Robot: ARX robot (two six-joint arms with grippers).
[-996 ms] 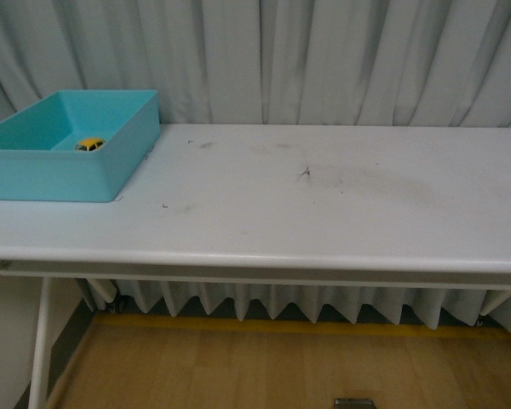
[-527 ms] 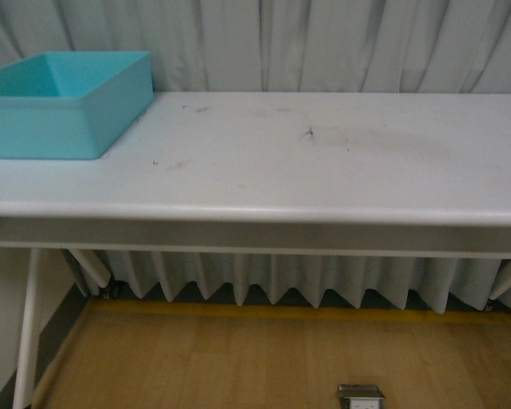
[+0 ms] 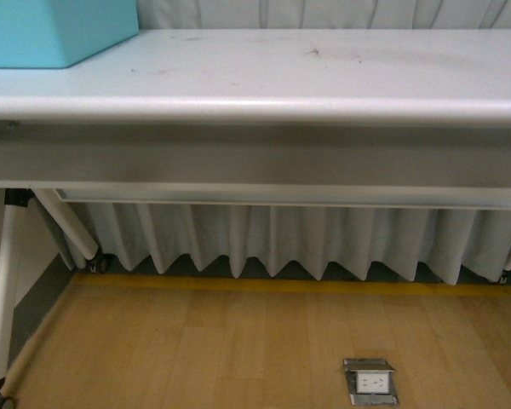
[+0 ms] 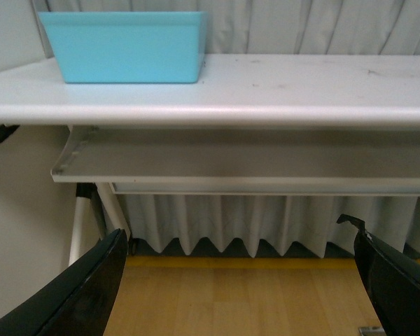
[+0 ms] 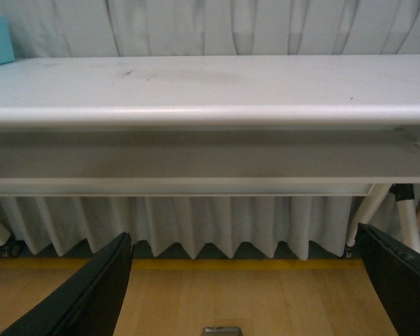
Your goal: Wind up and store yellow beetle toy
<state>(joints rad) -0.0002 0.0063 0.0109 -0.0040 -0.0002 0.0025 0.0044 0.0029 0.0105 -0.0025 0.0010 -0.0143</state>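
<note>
White table [image 3: 324,77] edge — teal bin [image 3: 51,34], contents seemingly hidden.

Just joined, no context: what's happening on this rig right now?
Nothing is being handled. Both claws, left and right, are open and empty, low in front of the white table, level with its front edge. A turquoise bin sits on the table's left end. The yellow toy car isn't visible in any current view; the bin's inside can't be seen from this low angle. The front camera mostly shows the table's underside, the curtain and the wood floor.
</note>
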